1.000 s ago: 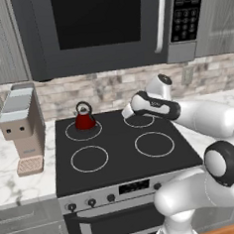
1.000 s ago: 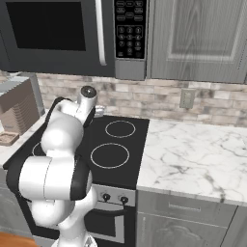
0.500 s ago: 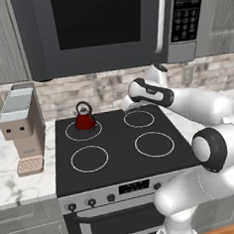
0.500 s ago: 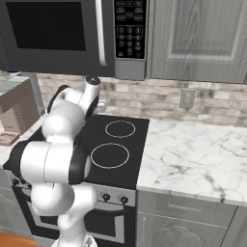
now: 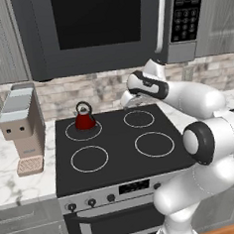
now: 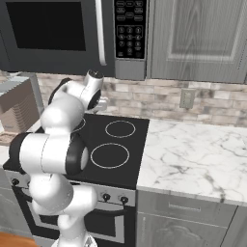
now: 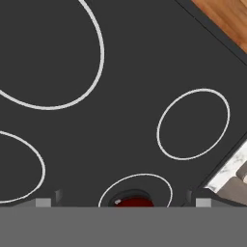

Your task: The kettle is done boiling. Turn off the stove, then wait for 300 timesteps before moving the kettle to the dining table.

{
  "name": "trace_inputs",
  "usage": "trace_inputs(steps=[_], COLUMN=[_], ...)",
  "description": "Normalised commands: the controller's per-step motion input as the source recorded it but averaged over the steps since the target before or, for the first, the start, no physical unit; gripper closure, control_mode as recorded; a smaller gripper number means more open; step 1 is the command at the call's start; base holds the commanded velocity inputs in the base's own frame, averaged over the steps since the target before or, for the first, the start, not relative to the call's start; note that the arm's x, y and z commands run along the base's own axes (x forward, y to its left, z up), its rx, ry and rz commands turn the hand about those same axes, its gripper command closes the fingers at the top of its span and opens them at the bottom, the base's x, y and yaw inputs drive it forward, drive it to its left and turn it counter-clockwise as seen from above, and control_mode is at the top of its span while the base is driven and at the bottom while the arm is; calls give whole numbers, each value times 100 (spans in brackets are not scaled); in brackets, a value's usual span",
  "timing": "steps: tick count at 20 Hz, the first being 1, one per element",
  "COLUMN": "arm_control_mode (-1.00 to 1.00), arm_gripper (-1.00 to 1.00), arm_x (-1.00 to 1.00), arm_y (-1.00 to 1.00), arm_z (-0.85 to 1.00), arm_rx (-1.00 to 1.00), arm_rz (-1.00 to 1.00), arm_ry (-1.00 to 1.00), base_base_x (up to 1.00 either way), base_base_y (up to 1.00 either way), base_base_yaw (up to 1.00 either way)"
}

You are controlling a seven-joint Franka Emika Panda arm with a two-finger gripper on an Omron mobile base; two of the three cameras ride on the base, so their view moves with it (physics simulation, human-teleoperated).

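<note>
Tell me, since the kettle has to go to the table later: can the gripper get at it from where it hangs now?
Probably yes. The gripper hangs above the back of the stove, apart from the kettle, which stands alone on its back burner with bare glass between them.

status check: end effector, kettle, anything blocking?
End effector open, empty, above stove rear. Kettle upright on back-left burner, untouched. Nothing between them; coffee machine off to the side.

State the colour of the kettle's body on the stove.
Red, with a dark handle; the kettle shows best in the left base view.
</note>
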Motion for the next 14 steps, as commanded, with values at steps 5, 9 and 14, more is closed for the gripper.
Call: trace_inputs(steps=[5,9,14], arm_control_mode=[-100,-100,-100], arm_gripper=[-100,-100,-100], arm_x=[0,0,0], arm_y=[0,0,0], arm_z=[0,0,0], arm_rx=[0,0,0], arm_rz=[0,0,0], arm_ry=[0,0,0], base_base_x=[0,0,0], base_base_y=[0,0,0], base_base_yaw=[0,0,0])
